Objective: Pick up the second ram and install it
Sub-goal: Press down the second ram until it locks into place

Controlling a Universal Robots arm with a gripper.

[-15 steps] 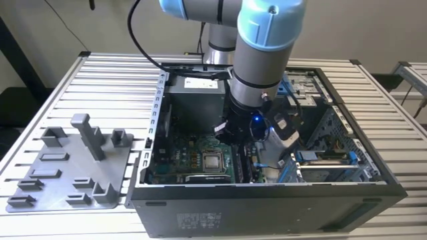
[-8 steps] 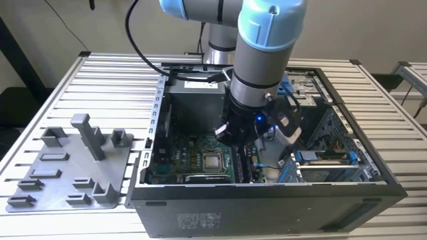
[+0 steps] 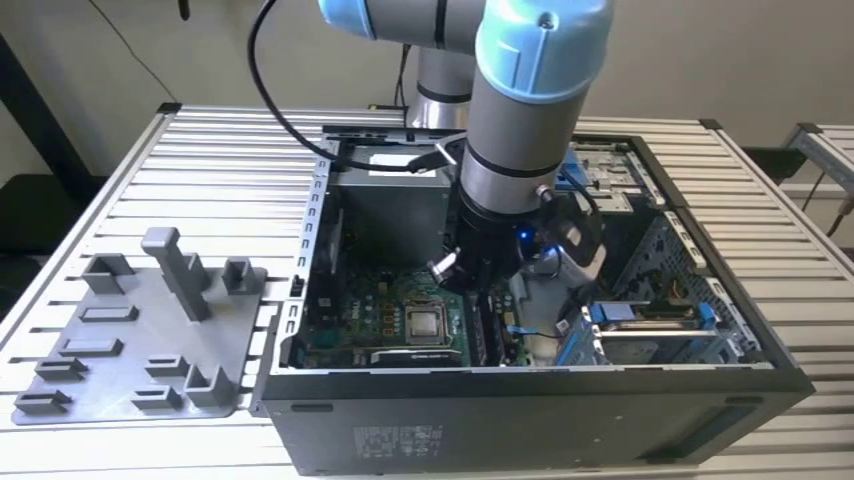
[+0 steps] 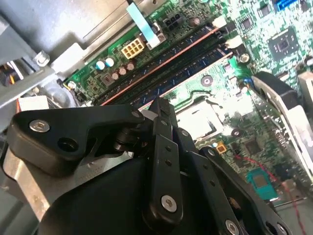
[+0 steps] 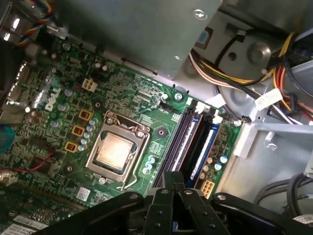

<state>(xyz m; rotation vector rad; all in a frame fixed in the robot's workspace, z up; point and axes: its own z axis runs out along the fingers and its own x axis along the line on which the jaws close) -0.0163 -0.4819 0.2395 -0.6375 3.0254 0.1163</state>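
The second ram (image 5: 184,141) seems to stand in a memory slot on the motherboard (image 5: 58,122), directly under the claw (image 5: 173,180), though I cannot be sure. The claw's fingers are together, nothing visible between them. This looks like the seating step. Finishing it would call for straight, even pressure along the slot. The open computer case (image 3: 534,415) sits on the counter (image 3: 214,150).

Bright, even daylight (glare on the motherboard (image 4: 205,112)); foreground jaws sharp.
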